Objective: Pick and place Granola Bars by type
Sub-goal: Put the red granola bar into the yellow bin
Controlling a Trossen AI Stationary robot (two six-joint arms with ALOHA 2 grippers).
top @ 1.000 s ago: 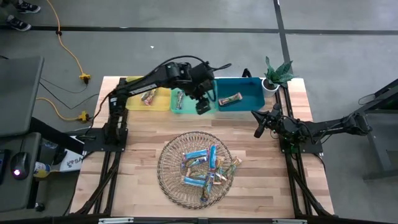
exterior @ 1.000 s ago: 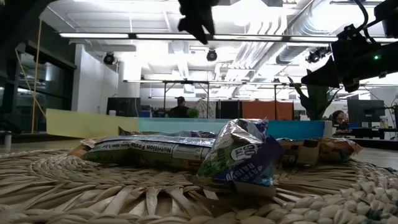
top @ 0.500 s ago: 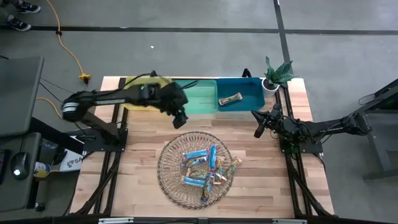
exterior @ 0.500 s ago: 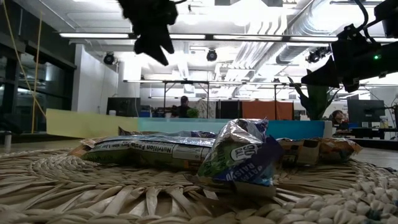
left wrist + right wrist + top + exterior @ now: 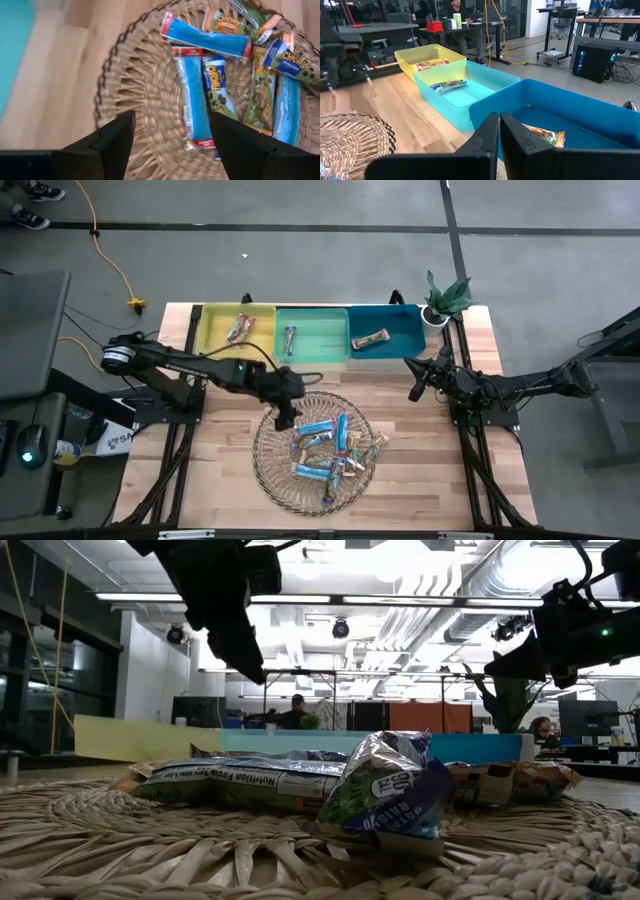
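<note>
Blue Granola Bars (image 5: pixel 192 97), tan wicker plate (image 5: pixel 145 100)

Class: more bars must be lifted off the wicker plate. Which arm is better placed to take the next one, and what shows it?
The left. Its left gripper hangs with jaws open over the wicker plate's edge, beside the granola bars. The right gripper waits shut, off by the teal bin.

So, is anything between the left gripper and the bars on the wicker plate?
Nothing visible. The left gripper hangs open over the wicker plate's rim, with the bars lying uncovered just ahead.
</note>
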